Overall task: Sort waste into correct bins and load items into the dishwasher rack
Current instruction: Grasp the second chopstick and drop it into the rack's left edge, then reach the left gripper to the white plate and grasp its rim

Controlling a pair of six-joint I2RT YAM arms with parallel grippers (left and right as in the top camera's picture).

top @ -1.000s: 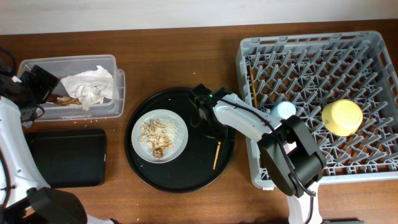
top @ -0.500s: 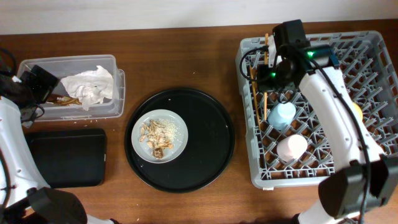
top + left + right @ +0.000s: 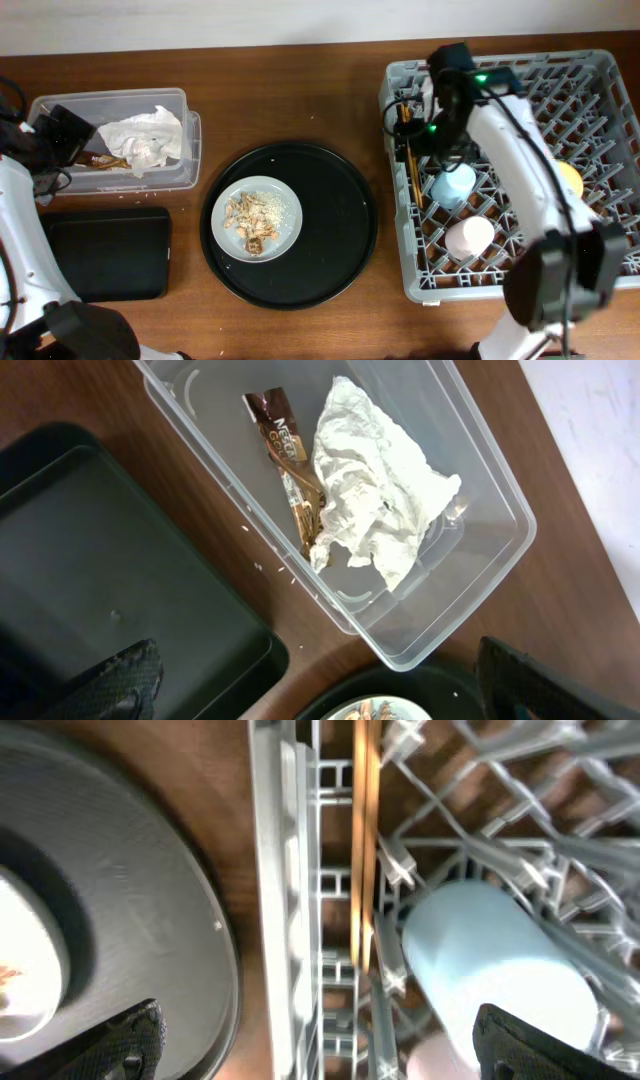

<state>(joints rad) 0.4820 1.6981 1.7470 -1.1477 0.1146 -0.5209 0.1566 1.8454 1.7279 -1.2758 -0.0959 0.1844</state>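
My right gripper [image 3: 420,140] [image 3: 320,1050] hangs open over the left side of the grey dishwasher rack [image 3: 600,70] [image 3: 275,870], nothing between its fingers. Under it the wooden chopsticks [image 3: 411,170] [image 3: 362,840] lie in the rack beside the light-blue cup [image 3: 455,186] [image 3: 490,960] and the pink cup [image 3: 468,238]. The arm partly hides the yellow bowl [image 3: 570,182]. A plate [image 3: 280,205] carries food scraps [image 3: 248,220]. My left gripper [image 3: 62,135] [image 3: 320,690] is open above the clear tub [image 3: 185,165] [image 3: 480,590], which holds the white napkin [image 3: 140,138] [image 3: 375,490] and brown wrapper [image 3: 105,160] [image 3: 285,450].
The plate sits on a large round black tray [image 3: 330,240] [image 3: 120,900] at the table's middle. A flat black rectangular tray [image 3: 105,252] [image 3: 100,560] lies in front of the tub. Bare wood runs between the round tray and the rack.
The right arm went from the round tray to the rack with a chopstick; its gripper has now opened and the chopstick lies in the rack. The left arm has not moved.
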